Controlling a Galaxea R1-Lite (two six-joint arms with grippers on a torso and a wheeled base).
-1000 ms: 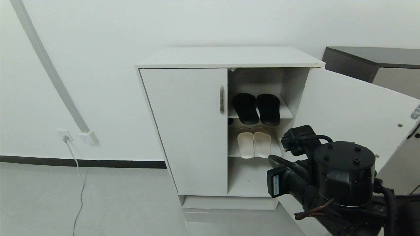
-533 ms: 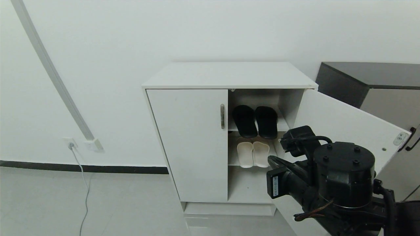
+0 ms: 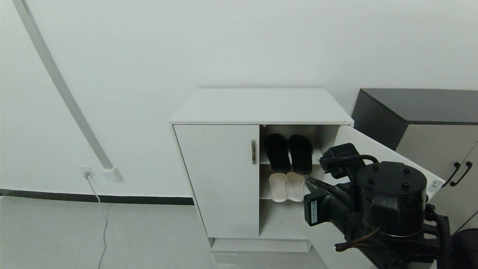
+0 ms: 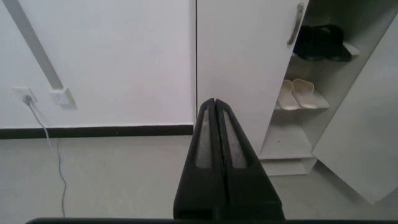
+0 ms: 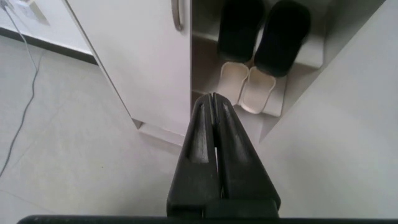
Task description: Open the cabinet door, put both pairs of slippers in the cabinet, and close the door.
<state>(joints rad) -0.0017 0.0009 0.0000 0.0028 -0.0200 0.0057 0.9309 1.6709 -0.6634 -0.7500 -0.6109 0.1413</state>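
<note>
The white cabinet (image 3: 261, 104) stands against the wall with its left door (image 3: 220, 179) closed and its right door (image 3: 373, 157) swung open. A black pair of slippers (image 3: 288, 151) lies on the upper shelf and a white pair (image 3: 286, 186) on the shelf below. My right arm (image 3: 388, 201) hangs in front of the open door. Its gripper (image 5: 213, 99) is shut and empty, a short way out from the open compartment, with the white slippers (image 5: 249, 87) and black slippers (image 5: 264, 28) beyond. My left gripper (image 4: 214, 102) is shut and empty, out in front of the closed door.
A dark cabinet (image 3: 418, 112) stands right of the white one, behind the open door. A wall socket with a cable (image 3: 87, 173) and a slanted conduit (image 3: 56, 82) are on the left. Bare floor (image 3: 93, 231) lies in front and to the left.
The whole head view has shifted: the camera has risen, so the cabinet looks smaller and lower. The slippers stay on their shelves and the right door stays open.
</note>
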